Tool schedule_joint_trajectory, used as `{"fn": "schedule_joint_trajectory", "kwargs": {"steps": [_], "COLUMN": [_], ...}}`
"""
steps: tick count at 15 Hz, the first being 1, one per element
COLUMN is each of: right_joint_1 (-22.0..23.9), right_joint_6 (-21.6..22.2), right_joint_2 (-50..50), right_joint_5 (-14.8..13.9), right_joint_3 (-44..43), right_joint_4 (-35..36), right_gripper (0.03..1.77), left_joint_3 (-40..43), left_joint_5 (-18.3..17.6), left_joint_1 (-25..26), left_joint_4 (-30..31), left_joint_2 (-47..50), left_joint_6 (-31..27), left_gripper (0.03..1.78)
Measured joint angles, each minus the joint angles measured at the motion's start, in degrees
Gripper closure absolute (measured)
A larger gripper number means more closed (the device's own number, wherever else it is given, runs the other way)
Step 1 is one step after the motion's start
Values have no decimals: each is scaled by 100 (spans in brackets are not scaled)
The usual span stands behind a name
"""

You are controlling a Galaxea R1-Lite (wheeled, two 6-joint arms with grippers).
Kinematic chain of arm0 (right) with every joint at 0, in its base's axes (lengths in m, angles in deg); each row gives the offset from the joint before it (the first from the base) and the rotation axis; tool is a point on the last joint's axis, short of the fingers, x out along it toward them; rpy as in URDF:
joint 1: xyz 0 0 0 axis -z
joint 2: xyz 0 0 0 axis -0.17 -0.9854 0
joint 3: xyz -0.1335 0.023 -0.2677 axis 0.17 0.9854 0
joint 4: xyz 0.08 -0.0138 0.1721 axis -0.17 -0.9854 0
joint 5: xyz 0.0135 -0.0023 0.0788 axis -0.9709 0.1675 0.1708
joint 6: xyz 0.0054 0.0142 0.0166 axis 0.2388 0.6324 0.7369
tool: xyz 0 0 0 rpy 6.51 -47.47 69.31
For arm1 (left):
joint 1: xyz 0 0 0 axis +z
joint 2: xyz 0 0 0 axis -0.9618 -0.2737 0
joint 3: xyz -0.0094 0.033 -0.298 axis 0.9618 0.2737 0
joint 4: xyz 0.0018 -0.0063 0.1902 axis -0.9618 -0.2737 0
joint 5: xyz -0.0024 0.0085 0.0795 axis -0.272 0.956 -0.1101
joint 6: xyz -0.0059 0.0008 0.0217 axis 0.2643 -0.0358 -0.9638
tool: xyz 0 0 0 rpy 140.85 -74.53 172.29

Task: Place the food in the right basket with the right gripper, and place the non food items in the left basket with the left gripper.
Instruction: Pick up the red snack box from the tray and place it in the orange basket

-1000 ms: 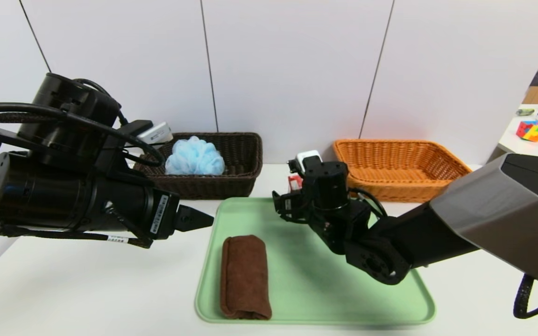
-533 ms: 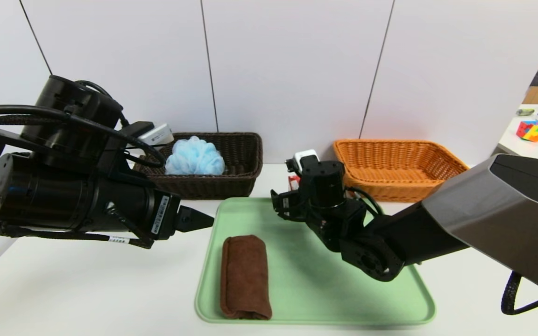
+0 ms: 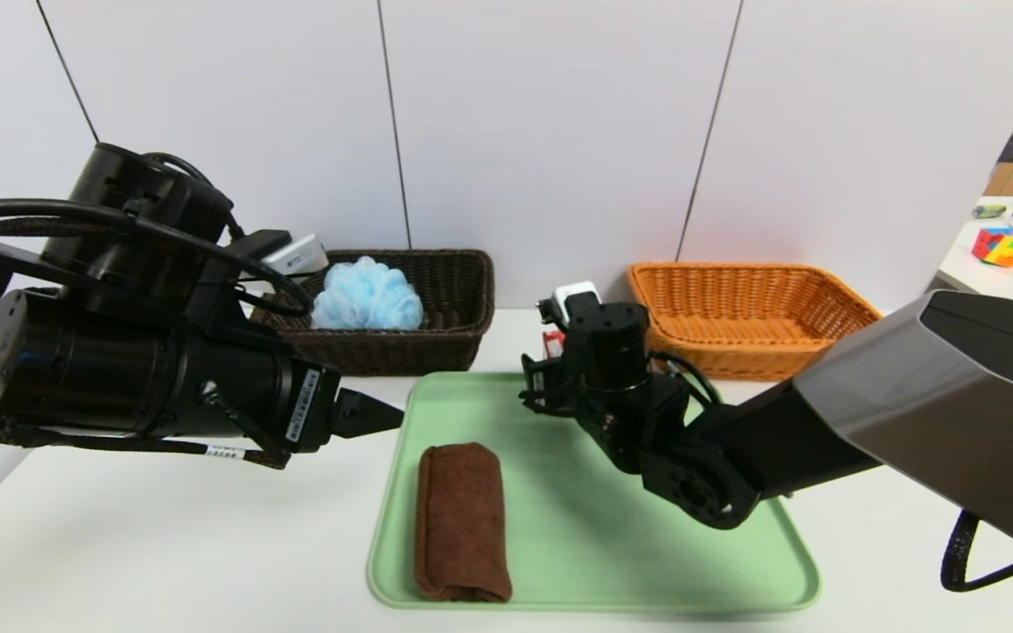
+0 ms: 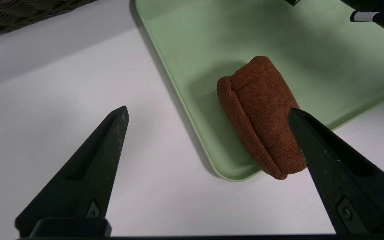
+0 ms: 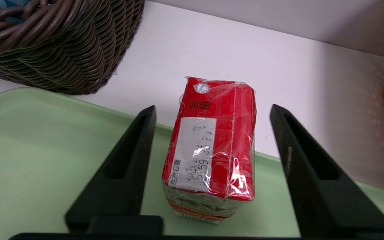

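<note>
Head view: right gripper point(image 3: 531, 384) over tray point(image 3: 665, 580), orange basket point(image 3: 761, 362) beyond it.

Left wrist view: left gripper point(image 4: 208, 111) spread, holding nothing, brown cloth point(image 4: 262, 116) near one finger.

Right wrist view: fingers point(image 5: 135, 150) apart, straddling red carton point(image 5: 208, 143), likely for side pinch; carton boxy, upright, glossy clear wrap, white printed label.
</note>
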Motion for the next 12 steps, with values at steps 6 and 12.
{"fn": "schedule_joint_trajectory", "kwargs": {"steps": [6,12], "right_joint_1": [12,20], "right_joint_6": [5,18], "right_joint_2": [1,41], "right_joint_5": [-2,-5], "right_joint_3": [-4,2], "right_joint_4": [6,-2], "right_gripper": [142,142], "left_joint_3": [0,0], "left_joint_5": [0,9], "left_joint_1": [0,0], "left_joint_4": [10,7], "left_joint_2": [-4,5], "left_joint_6": [10,2], "left_gripper": [12,12]}}
